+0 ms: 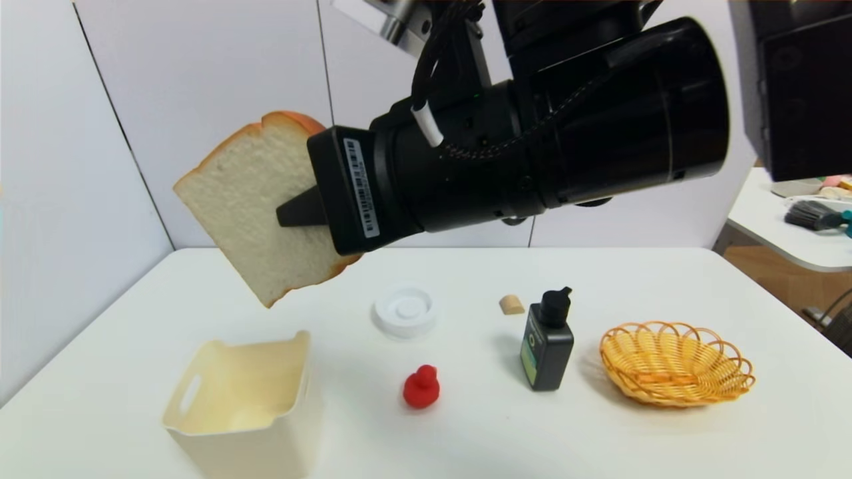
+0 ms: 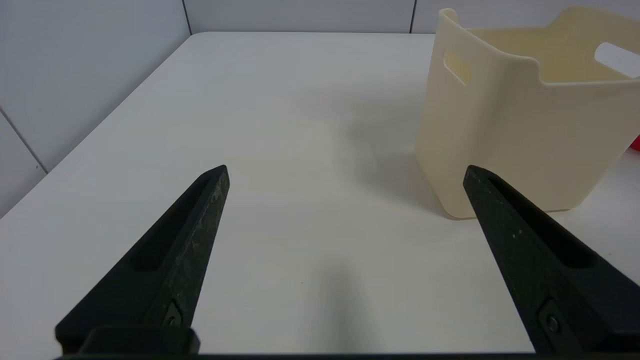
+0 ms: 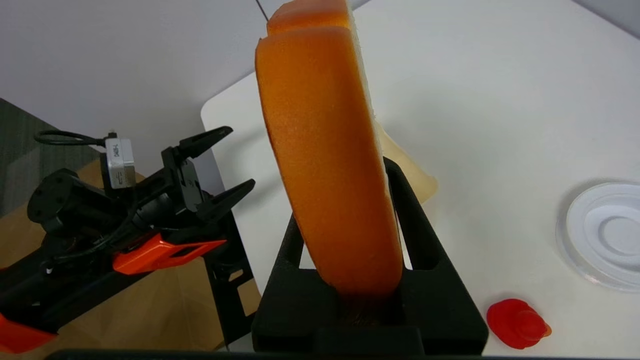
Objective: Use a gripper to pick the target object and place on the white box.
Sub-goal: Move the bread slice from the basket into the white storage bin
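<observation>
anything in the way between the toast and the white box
Nothing visible. The right gripper holds the toast in the air, above and behind the white box, whose top is open. The red toy and round dish sit off to the side.

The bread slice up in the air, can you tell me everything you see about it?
The bread slice is a big, thick piece of toast with a white spongy face and an orange-brown crust all round. It looks like soft foam. It hangs tilted, high above the table, up and behind the white box, touching neither. Only the right gripper touches it: its dark fingers are shut on the slice, one on each face.
</observation>
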Robot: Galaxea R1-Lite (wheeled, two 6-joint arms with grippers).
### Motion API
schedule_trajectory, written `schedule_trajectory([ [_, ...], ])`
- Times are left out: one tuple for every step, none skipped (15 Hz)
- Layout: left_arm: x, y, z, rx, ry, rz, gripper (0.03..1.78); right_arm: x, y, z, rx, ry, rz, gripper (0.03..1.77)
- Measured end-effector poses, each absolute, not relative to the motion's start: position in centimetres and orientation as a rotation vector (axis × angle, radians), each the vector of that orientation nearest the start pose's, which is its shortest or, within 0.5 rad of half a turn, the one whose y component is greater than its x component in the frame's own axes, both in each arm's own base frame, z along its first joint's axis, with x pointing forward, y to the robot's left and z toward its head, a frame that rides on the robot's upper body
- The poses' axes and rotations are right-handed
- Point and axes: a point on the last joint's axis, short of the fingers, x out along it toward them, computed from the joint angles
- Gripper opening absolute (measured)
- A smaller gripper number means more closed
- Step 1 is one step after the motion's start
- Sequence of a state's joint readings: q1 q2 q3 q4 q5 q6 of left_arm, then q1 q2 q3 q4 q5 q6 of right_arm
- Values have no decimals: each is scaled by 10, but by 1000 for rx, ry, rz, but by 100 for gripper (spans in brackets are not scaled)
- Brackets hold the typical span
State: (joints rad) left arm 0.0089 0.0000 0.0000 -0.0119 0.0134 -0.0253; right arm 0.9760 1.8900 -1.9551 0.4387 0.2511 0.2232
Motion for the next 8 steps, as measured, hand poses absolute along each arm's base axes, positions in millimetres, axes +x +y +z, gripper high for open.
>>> schedule_trajectory([
  [-23,0,77,-26,-12,22,169,198,304,330,47,517,1160,28],
  [-23,0,77,-26,-12,22,169,201,307,325,43,528,1159,28],
  [-23,0,77,-26,-12,22,169,203,311,320,38,542,1158,28],
  [-23,0,77,-25,-12,22,169,206,315,314,33,557,1154,28],
  [-23,0,77,-25,-12,22,169,208,319,310,31,568,1151,28],
  [-23,0,77,-26,-12,22,169,211,322,305,38,579,1147,28],
  [-23,0,77,-26,-12,22,169,213,325,301,40,590,1145,28],
  [-23,0,77,-26,-12,22,169,213,329,297,35,602,1145,28],
])
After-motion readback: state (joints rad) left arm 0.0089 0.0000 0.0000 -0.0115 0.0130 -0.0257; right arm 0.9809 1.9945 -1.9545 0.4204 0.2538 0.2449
